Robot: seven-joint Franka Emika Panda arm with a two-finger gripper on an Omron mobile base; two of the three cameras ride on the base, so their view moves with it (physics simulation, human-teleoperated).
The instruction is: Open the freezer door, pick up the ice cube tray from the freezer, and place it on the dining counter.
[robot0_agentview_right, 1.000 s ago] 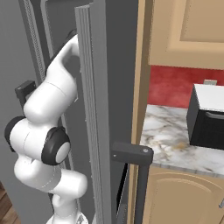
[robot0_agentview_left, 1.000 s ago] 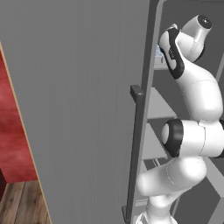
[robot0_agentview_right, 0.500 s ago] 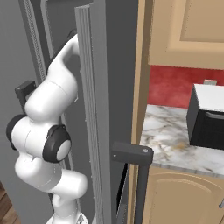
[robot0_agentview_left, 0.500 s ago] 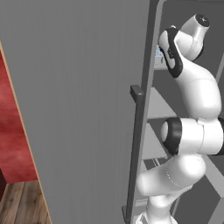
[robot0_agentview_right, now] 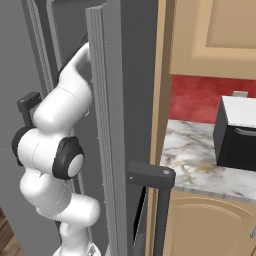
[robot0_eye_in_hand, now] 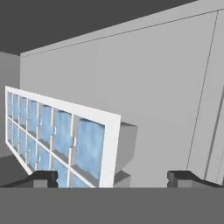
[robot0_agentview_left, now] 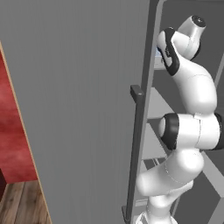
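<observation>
1. The ice cube tray (robot0_eye_in_hand: 61,140) is inside the freezer (robot0_eye_in_hand: 166,87). In the hand view it looms big and close, up and to the left between the 2 fingertips (robot0_eye_in_hand: 41,178), its grid of blue cells facing the camera and tilted in the frame. That tilt could just be the hand's roll, hard to say.
2. Its long axis runs from the near white corner away toward the upper left, so the gripper (robot0_eye_in_hand: 113,180) looks lined up with the tray's near short end, which sits a bit left of center.
3. The gripper is spread wide, nothing between the tips. I can't tell if the left tip touches the tray yet.
4. My read: the coming move depends on shifting a little toward the tray so the jaws straddle that near end.
5. The freezer door (robot0_agentview_left: 74,100) stands swung open, handle (robot0_agentview_left: 134,148) beside the arm.
6. No brands, labels or readable writing anywhere.
</observation>
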